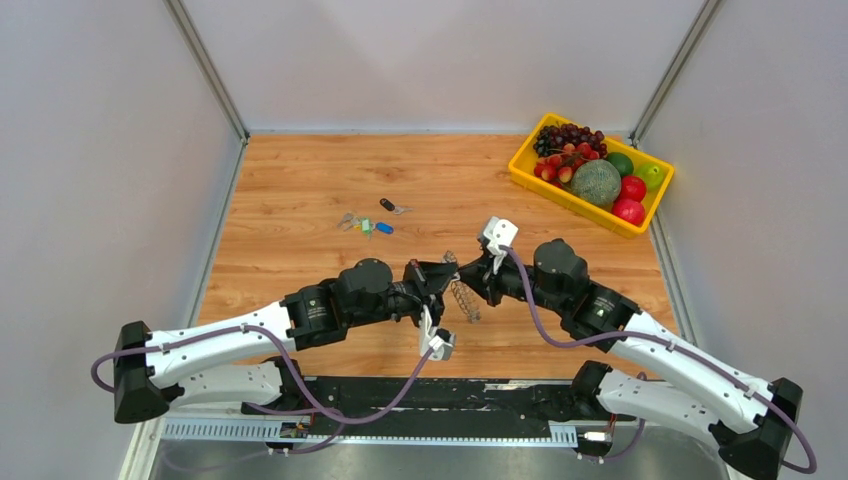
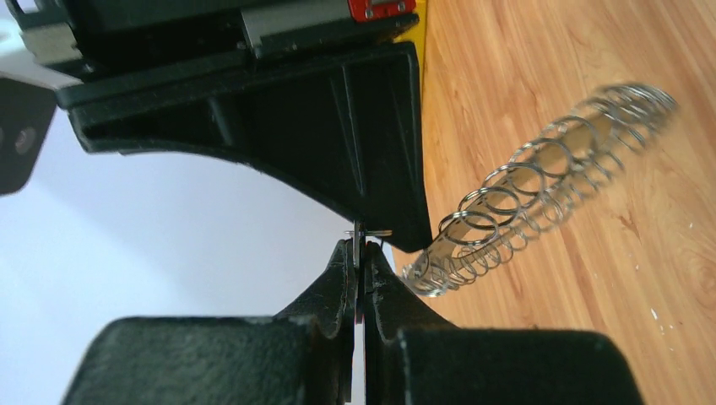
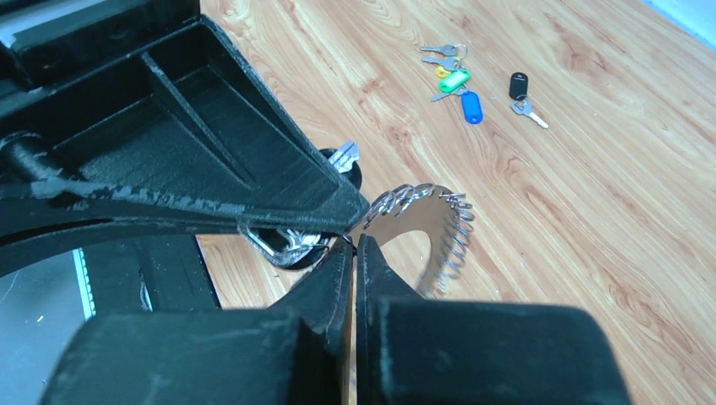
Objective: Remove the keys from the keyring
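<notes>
Your left fingers (image 2: 349, 272) are squeezed shut on a thin wire of the keyring (image 2: 540, 186), a springy coil of silver loops running off to their right over the wooden table (image 2: 591, 321). Only the right wrist view shows your right fingers (image 3: 341, 263) pinching the coil's curved end, a black-headed key (image 3: 344, 157) just beyond them, and loose keys (image 3: 460, 80) with coloured tags far ahead.

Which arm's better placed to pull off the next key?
Right, probably. The left gripper and right gripper both pinch the keyring; a black-headed key sits beside the right one, so the left can anchor.
</notes>
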`<state>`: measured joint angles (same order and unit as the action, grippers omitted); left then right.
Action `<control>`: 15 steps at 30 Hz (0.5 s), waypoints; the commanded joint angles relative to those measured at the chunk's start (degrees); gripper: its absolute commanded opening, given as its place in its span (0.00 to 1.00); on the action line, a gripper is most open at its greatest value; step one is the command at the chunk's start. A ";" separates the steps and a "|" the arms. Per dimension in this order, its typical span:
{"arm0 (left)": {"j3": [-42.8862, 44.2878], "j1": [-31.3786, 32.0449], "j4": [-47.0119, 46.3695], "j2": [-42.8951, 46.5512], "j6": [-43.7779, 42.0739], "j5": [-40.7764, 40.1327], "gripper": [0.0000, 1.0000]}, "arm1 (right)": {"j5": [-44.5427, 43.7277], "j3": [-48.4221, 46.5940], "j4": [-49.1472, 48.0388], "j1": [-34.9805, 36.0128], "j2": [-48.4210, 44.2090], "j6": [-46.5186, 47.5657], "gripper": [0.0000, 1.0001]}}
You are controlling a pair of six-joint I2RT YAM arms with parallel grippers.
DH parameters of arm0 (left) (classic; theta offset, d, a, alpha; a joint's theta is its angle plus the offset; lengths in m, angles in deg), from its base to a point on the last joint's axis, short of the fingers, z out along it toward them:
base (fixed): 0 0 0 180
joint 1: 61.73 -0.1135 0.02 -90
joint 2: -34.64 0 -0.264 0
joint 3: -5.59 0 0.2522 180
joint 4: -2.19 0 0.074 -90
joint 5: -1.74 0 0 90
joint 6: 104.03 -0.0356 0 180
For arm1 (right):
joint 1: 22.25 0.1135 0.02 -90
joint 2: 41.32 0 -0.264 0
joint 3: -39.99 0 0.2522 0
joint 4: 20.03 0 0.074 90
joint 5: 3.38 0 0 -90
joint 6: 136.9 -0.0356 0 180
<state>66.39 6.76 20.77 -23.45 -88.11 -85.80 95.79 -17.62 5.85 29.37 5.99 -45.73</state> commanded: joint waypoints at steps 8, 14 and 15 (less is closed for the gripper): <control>6.33 0.32 -5.69 -2.88 20.97 -14.82 0.00 | 1.84 -0.04 -8.20 -0.85 0.54 1.40 0.00; 8.03 -4.39 -14.93 -3.66 35.37 -27.22 0.00 | -7.40 3.00 -6.80 -2.27 -3.14 -3.01 0.00; 8.48 -4.88 -14.80 -4.08 36.27 -29.22 0.00 | -7.72 3.23 -6.76 -2.71 -3.46 -3.03 0.00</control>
<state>71.57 4.35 13.27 -26.57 -63.50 -104.09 94.08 -15.33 2.73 28.08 5.44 -45.84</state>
